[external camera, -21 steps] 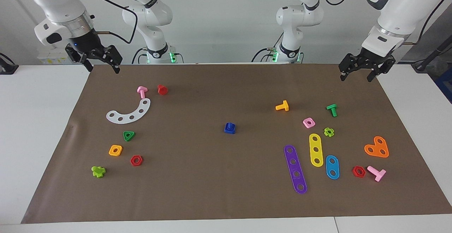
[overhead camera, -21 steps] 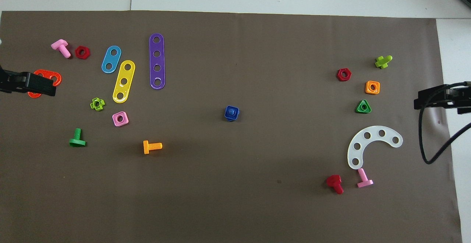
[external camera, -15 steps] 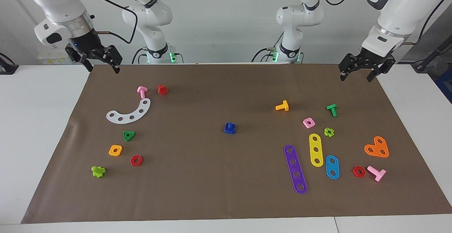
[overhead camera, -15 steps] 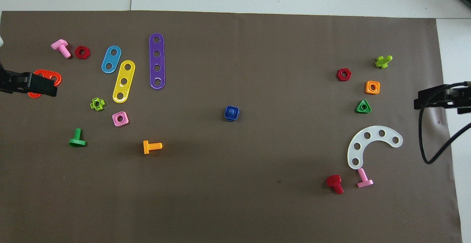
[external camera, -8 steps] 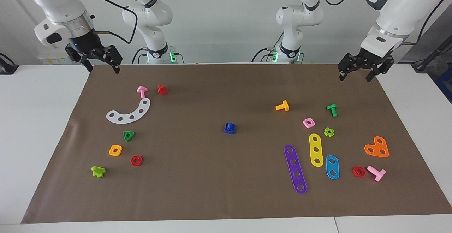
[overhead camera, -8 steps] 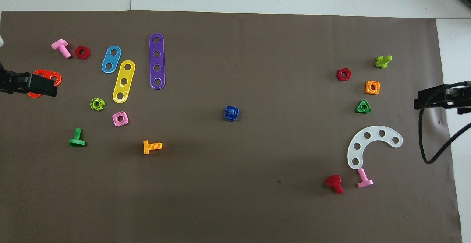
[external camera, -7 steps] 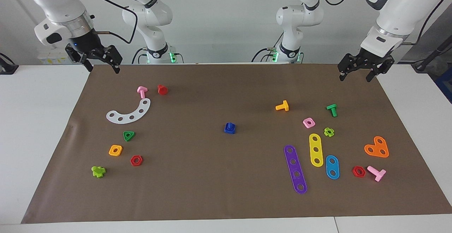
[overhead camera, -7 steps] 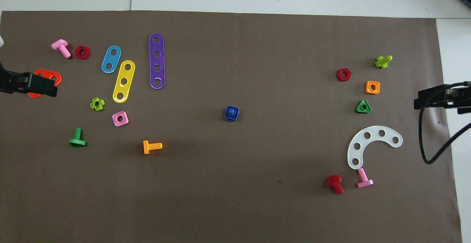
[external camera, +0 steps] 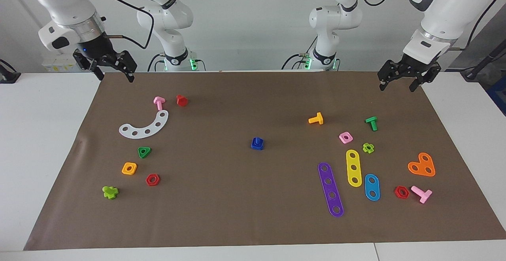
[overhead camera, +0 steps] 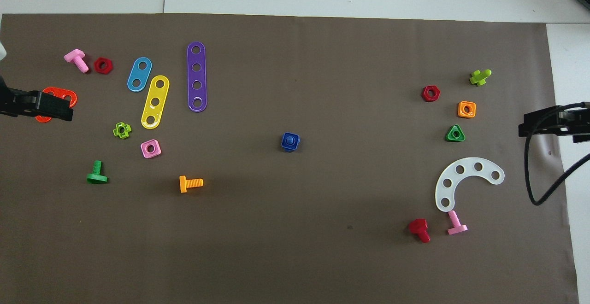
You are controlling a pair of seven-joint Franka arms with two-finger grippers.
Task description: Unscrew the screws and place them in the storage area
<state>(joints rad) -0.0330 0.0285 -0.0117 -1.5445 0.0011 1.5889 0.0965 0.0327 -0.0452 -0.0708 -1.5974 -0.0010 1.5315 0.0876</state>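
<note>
The dark-blue screw [external camera: 257,140] stands shaft up in a blue square nut [external camera: 257,146] in the middle of the brown paper mat [external camera: 237,213]; its head is hidden. It also shows in the overhead view [overhead camera: 289,140]. My left gripper [external camera: 397,88] hangs open and empty above the middle of the mat's side edge at the left arm's end. My right gripper [external camera: 116,79] hangs open and empty above the middle of the mat's side edge at the right arm's end. Both are far from the screw.
At the left arm's end lie orange [external camera: 316,119], green [external camera: 371,123] and pink [external camera: 422,193] bolts, coloured strips [external camera: 331,189], nuts and an orange heart plate [external camera: 422,165]. At the right arm's end lie a white curved strip [external camera: 144,126], pink and red bolts and several nuts.
The left gripper has crept very slightly toward the middle of the table. The right gripper and all the parts on the mat have stayed put.
</note>
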